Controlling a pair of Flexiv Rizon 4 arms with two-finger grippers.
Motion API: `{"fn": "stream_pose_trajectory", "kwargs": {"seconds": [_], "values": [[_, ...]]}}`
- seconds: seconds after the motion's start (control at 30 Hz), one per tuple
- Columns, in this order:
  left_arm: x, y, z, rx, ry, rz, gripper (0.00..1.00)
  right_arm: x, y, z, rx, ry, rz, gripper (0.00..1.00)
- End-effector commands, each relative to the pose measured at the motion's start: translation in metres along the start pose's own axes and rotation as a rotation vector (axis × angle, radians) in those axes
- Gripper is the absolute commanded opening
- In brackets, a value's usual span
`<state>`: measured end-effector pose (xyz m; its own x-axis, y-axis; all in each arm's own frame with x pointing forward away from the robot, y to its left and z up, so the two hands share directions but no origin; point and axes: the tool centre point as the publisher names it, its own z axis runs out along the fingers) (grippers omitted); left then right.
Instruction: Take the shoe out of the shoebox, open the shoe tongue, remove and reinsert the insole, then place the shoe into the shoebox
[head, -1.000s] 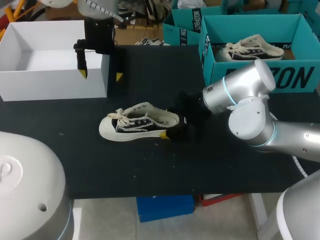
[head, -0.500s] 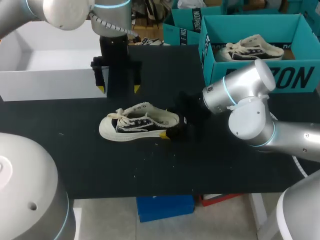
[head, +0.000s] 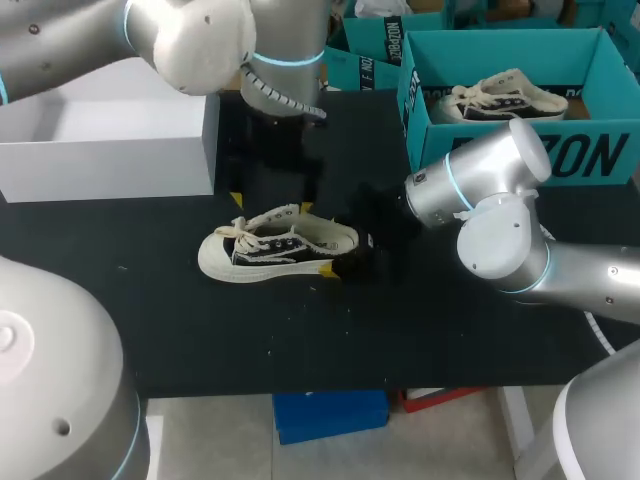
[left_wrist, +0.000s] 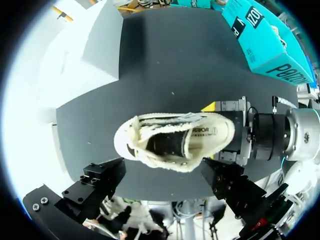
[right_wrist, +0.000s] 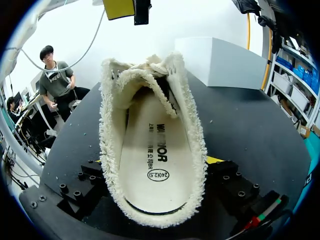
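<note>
**Sneaker out on the worktop, heel pinned, tongue not yet opened**

The low canvas sneaker (head: 280, 245) lies on its sole at the middle of the black worktop (head: 200, 330), out of the box, with its toe to nine o'clock and its heel to three in the head view. Its black upper is frayed along the edges, the laces (head: 255, 232) lie loose over the throat, and the printed insole (right_wrist: 156, 150) sits flat inside. The tongue (right_wrist: 150, 82) looks slumped back over the opening.

It should handle as a light thing. The upper is soft and will fold under a pinch, and only the rubber sole and toe cap are stiff. The firm hold is low across the heel. The tongue wants a pinch at its free top edge, and the insole a pinch at its heel end, where it can be peeled up.

The right hand (head: 340, 255) comes in from three o'clock, its fingers clamped on either side of the heel. The left hand (left_wrist: 162, 172) hangs over the shoe's far side, at about twelve o'clock, spread wide and touching nothing.

The white shoebox (head: 110, 150) stands open at ten o'clock. A teal box (head: 520, 150) with another sneaker in it stands at two o'clock.
</note>
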<state>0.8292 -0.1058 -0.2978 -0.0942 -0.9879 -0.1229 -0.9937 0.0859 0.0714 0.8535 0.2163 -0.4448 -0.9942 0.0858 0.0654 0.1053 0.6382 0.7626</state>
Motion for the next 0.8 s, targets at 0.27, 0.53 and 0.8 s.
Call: {"fn": "stream_pose_trajectory", "kwargs": {"seconds": [0.27,0.53,0.8], "values": [[0.026,-0.008,0.033,-0.015,-0.077,0.023,1.0,0.0,0.0,0.002,0.001,-0.002,0.001,0.0],[0.03,-0.014,0.052,-0.012,-0.168,0.018,1.0,0.0,0.0,0.002,0.001,-0.002,0.001,0.0],[0.026,-0.023,0.061,0.0,-0.231,0.008,1.0,0.0,0.0,0.002,0.001,-0.002,0.001,0.0]]}}
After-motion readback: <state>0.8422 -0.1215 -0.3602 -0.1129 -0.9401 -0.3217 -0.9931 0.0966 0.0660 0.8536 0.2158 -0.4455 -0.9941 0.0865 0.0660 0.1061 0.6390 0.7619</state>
